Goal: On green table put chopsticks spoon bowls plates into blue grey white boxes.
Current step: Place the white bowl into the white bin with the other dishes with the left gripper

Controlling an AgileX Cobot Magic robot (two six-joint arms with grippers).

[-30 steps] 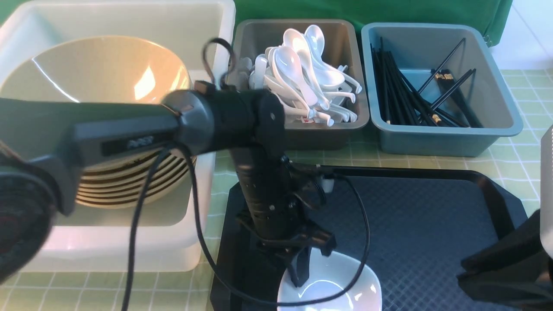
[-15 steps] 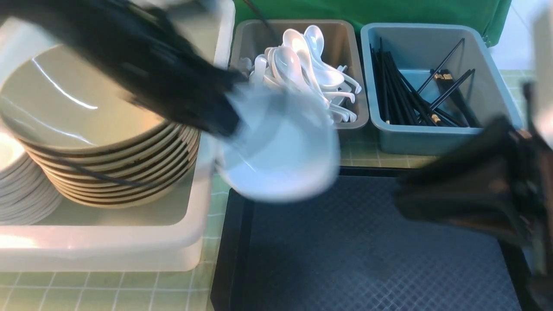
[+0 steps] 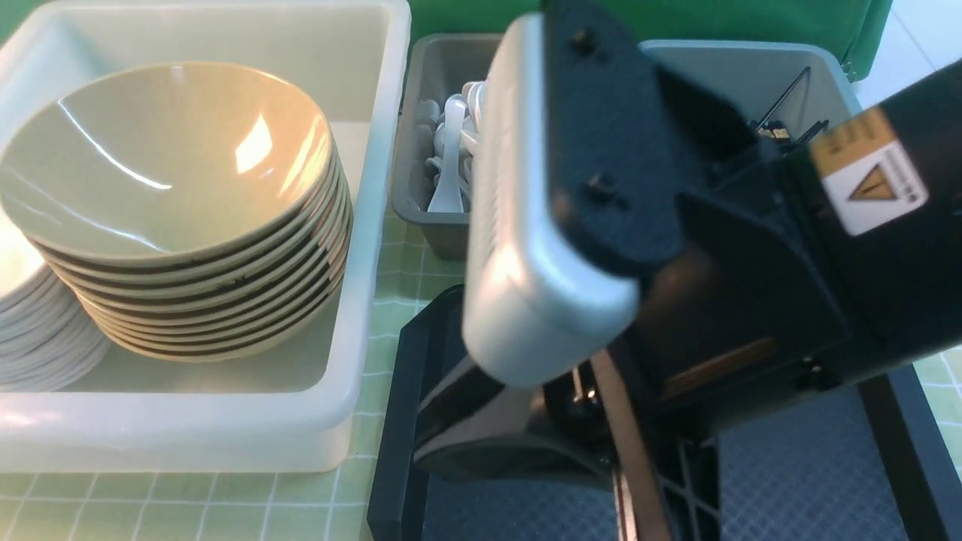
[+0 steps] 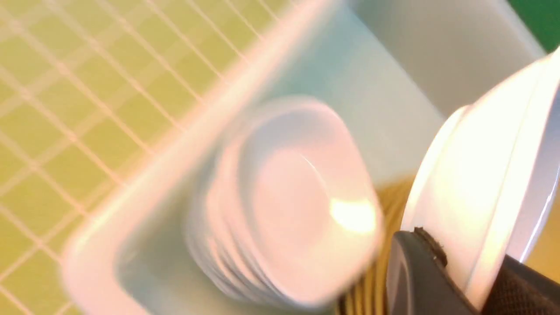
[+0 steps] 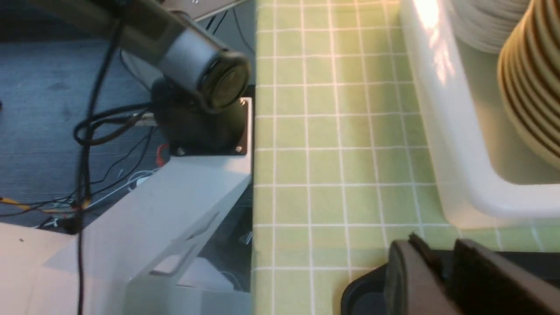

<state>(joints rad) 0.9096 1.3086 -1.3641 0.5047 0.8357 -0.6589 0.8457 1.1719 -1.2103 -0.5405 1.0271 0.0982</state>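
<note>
Pale checked cloth is seen across the green table, with three tubs set along it. On the robot's left stands the white box. A stack of tan bowls is nested inside it, and a lower stack of white plates is glimpsed just beside the bowls, at the picture's left edge. Further right, the grey box is shown with white spoons piled in it. Beyond it only a corner of the blue box is visible, with a few black chopsticks leaned inside. Much of the front view is blocked by the right arm, which is held over the black tray.

From the left wrist, the left gripper is seen pinched onto the rim of a single plate, held over the white box near the stacked plates, which are blurred. From the right wrist, the right gripper is shown at the tray's corner with its fingers close together and nothing seen between them — whether they are fully pressed together cannot be told.
</note>
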